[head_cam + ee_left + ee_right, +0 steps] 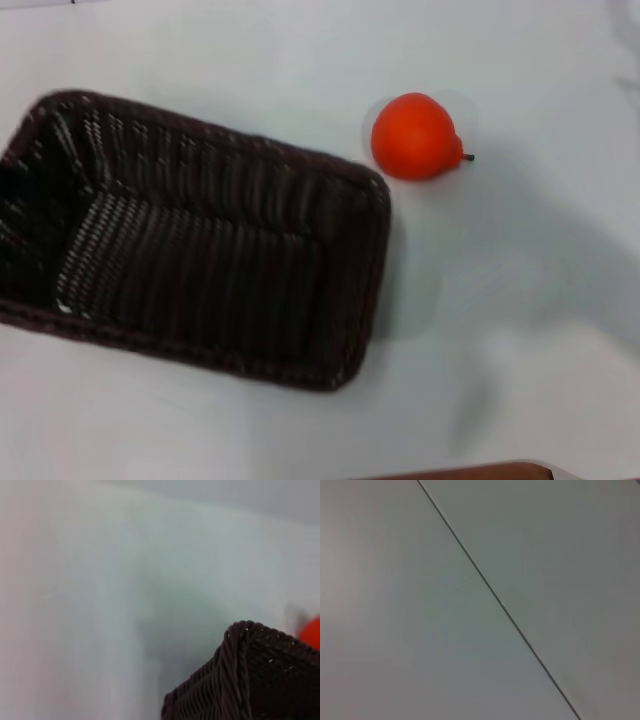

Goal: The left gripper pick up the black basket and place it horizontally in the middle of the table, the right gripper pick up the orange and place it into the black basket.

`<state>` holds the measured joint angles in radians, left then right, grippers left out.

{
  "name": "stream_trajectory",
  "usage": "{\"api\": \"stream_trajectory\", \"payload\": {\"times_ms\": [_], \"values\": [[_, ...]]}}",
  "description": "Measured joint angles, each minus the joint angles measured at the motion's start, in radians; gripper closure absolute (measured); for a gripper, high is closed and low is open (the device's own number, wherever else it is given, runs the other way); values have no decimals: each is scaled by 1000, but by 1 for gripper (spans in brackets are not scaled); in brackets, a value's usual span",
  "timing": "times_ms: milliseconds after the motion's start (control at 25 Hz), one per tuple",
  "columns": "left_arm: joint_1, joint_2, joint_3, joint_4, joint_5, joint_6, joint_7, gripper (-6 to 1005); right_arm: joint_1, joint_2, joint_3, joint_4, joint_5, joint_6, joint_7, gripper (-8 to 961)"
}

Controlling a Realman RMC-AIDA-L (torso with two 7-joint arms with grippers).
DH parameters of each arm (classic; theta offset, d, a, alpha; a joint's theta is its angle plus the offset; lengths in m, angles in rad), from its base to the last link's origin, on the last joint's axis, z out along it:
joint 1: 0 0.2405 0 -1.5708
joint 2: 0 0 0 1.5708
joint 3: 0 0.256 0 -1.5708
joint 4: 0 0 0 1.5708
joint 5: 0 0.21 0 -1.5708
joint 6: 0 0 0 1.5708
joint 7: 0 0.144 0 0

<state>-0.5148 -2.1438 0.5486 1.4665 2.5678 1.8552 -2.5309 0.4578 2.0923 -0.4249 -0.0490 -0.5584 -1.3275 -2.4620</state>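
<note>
Black basket (200,250) sits skewed at table (500,330) left; orange (415,136) just off its far-right corner. Neither gripper visible, jaw state unknown. Risk: straightening the basket bumps the fruit, which rolls.

No text, label, brand, number or sign can be read anywhere in these views; the black basket (200,250) shows only its dark weave and braided rim, with no tag or mark; the orange (415,136) has a plain skin and a short dark stem, without sticker or print; the table (520,300) is a bare white surface with no writing on it; in the right wrist view only a thin dark line crosses the pale surface, and it forms no letter or figure; the left wrist view shows a corner of the basket and nothing written.
</note>
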Motion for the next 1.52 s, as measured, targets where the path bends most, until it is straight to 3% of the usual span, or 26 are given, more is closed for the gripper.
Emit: {"api": "stream_trajectory", "payload": {"times_ms": [280,480,920,1520], "values": [[29,13,-131,-34,-128,8,-5,828,3,0,9,-1,0,12,0,29],[41,-14,-185,-74,-174,-28,-15,828,7,0,11,-3,0,16,0,29],[96,-25,-150,-194,-238,-193,-18,829,1,0,14,0,0,23,0,31],[139,-21,-131,-212,-245,-228,-43,823,2,1,20,0,0,23,0,35]]}}
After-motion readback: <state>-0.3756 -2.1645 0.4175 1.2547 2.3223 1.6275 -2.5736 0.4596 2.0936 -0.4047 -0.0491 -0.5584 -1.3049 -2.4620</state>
